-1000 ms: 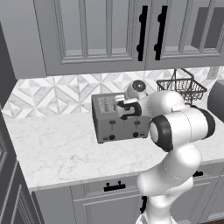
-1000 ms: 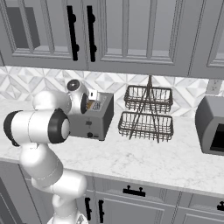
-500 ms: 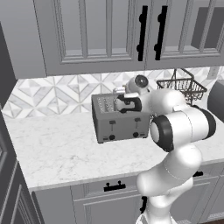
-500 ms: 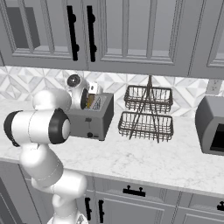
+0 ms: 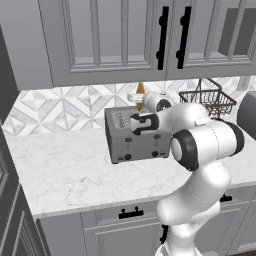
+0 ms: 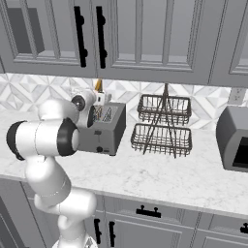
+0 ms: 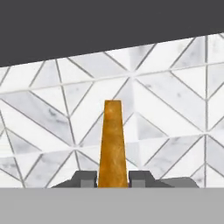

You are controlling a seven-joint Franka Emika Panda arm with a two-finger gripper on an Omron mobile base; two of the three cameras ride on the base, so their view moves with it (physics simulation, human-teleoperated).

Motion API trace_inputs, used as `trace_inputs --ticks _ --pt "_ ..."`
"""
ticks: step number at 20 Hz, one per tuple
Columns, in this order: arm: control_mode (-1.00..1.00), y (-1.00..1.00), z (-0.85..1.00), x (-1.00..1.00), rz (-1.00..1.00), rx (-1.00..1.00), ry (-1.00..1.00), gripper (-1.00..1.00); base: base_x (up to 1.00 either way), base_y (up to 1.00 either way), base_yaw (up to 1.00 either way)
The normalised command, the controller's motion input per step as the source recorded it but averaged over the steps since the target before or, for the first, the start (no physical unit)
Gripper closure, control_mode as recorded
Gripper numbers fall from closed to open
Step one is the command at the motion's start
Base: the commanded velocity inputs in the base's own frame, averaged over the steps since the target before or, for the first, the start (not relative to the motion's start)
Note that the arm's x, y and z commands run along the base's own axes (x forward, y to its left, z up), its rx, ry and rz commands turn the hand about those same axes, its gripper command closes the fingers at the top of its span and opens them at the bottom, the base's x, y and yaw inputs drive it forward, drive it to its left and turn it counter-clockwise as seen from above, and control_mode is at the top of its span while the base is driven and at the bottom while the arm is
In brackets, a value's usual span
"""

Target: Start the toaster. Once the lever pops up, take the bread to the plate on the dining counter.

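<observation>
The grey four-slot toaster [image 5: 135, 136] [image 6: 104, 130] stands on the marble worktop by the tiled wall. Just above its top, my gripper [image 5: 138, 97] [image 6: 100, 96] [image 7: 113, 178] is shut on the bread [image 5: 141, 89] [image 6: 99, 85] [image 7: 113, 144]. The bread is an orange-tan slice, seen edge-on in the hand view, and it sticks out past the fingertips toward the backsplash. It is clear of the toaster slots. The plate and the dining counter are out of view.
A two-tier black wire basket rack [image 6: 162, 127] [image 5: 207, 100] stands right of the toaster. A grey toaster oven [image 6: 233, 140] sits further right. Wall cabinets [image 5: 115, 40] hang close above the hand. Open worktop [image 5: 60, 170] lies left of and before the toaster.
The hand has risen and turned above the toaster, bringing the bread up out of the slot; its orange tip now shows above the gripper.
</observation>
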Motion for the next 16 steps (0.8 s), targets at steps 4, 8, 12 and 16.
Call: trace_inputs --ticks 4,8,12,16 --pt "-1.0 -0.18 0.58 -0.07 0.0 0.25 -0.38 1.0 0.0 0.0 0.0" --pt "-1.0 -0.35 0.7 -0.24 0.01 0.21 -0.08 1.0 0.0 0.0 0.0" --pt "-1.0 -0.46 0.56 -0.43 0.03 0.18 0.05 1.0 0.0 0.0 0.0" --pt "-1.0 -0.55 0.24 -0.78 0.04 0.2 0.17 1.0 0.0 0.0 0.0"
